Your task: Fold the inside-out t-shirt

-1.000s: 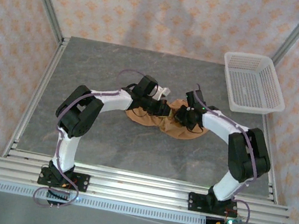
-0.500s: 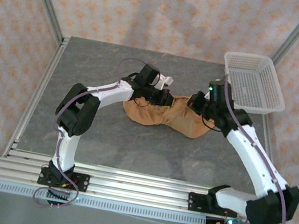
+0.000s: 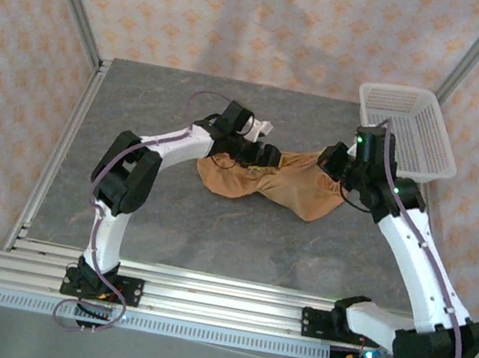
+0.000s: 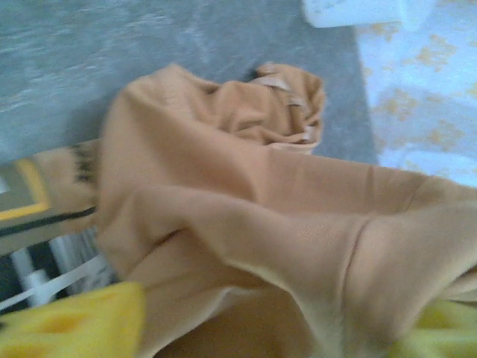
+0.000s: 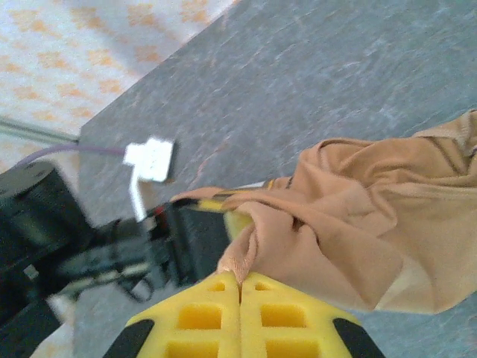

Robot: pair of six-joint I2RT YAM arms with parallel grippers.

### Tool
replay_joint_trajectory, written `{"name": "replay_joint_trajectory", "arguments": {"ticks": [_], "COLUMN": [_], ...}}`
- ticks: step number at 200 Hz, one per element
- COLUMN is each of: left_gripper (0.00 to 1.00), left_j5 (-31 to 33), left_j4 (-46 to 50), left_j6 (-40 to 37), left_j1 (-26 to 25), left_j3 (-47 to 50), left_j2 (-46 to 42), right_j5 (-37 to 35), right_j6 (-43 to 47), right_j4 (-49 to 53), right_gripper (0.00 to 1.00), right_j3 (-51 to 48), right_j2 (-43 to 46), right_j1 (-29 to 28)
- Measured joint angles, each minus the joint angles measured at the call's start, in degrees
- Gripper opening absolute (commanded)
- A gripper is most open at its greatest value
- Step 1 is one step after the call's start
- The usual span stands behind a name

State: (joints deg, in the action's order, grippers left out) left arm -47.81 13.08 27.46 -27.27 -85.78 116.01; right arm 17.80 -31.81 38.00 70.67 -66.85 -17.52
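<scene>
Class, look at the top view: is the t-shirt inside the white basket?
No, the t-shirt sits on the table, outside the basket.

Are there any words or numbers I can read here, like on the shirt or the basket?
No text can be read.
Small pale tag on the t-shirt: too blurred to read.
White basket: no writing visible.
</scene>
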Motion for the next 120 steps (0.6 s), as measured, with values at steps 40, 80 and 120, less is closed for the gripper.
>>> {"name": "replay_joint_trajectory", "arguments": {"ticks": [40,80,120], "left_gripper": [0.59,0.70,0.75], "left_j5": [15.0,23.9,25.8], "left_j4": [11.7,13.5,13.0], "left_j6": [-3.8,-3.6,-2.9], "left_j1": [4.3,9.7,11.2], "left_j3": [6.3,17.9,22.1], "left_j2": [-12.7,-20.1,-16.3], "right_j5": [-2.8,-4.6,-4.5], "right_j6": [1.2,2.1,2.4], "right_j4": [0.0,-0.1,-0.1], "right_gripper": [0.00,0.00,0.00], "right_j3": [-0.7,-0.8,-0.8], "right_j2": [-5.1,-5.0,-5.0], "right_j1": [6.6,7.6,7.6]}}
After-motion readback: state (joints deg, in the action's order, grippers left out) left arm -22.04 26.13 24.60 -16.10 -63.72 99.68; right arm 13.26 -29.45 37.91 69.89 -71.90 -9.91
